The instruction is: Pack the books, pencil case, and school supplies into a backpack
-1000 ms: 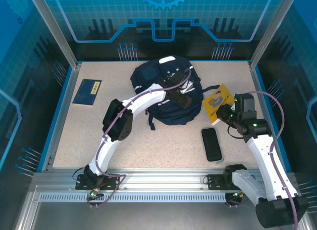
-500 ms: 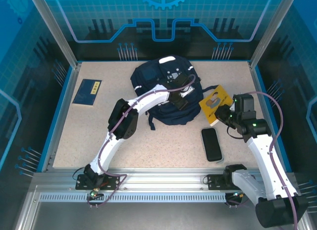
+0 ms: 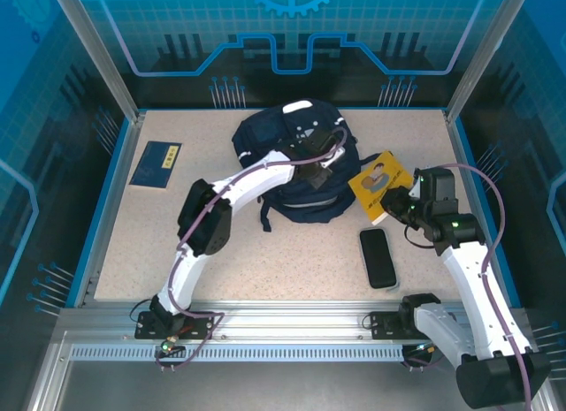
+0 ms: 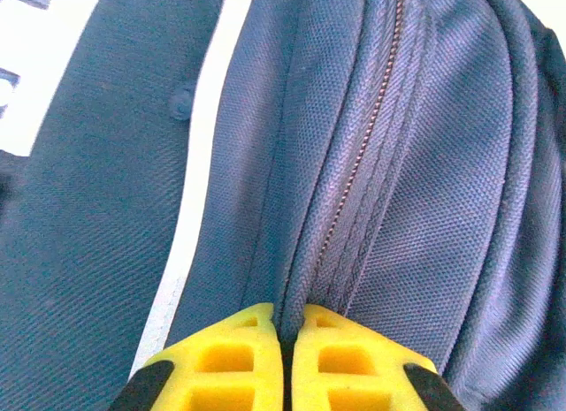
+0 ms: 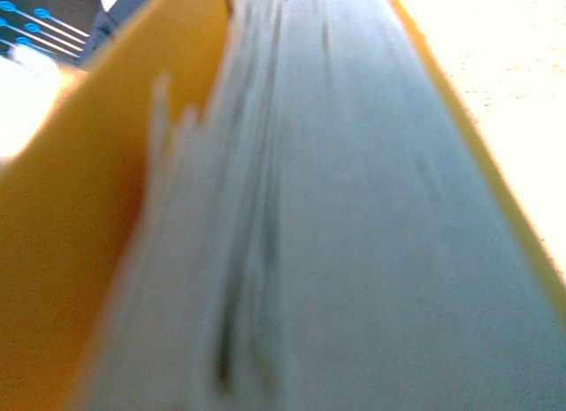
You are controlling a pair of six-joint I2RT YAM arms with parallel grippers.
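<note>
The navy backpack (image 3: 281,150) lies at the back middle of the table. My left gripper (image 3: 320,168) rests on its right side. In the left wrist view its yellow fingertips (image 4: 239,353) are shut on a fold of backpack (image 4: 424,190) fabric beside a closed zipper (image 4: 354,172). My right gripper (image 3: 397,202) is shut on the yellow book (image 3: 378,183), held tilted just right of the backpack; its page edge (image 5: 336,216) and yellow cover (image 5: 80,208) show close up. A navy book (image 3: 156,163) lies far left. A black pencil case (image 3: 378,257) lies front right. Other school supplies are out of view.
Blue rails edge the table (image 3: 292,261), with metal posts at the back corners and a transparent wall behind. The left arm (image 3: 208,221) arches over the table's middle. The right arm (image 3: 469,270) runs along the right edge.
My left gripper has closed onto the backpack fabric, and its elbow has swung left. My right gripper has carried the yellow book slightly left, toward the backpack.
</note>
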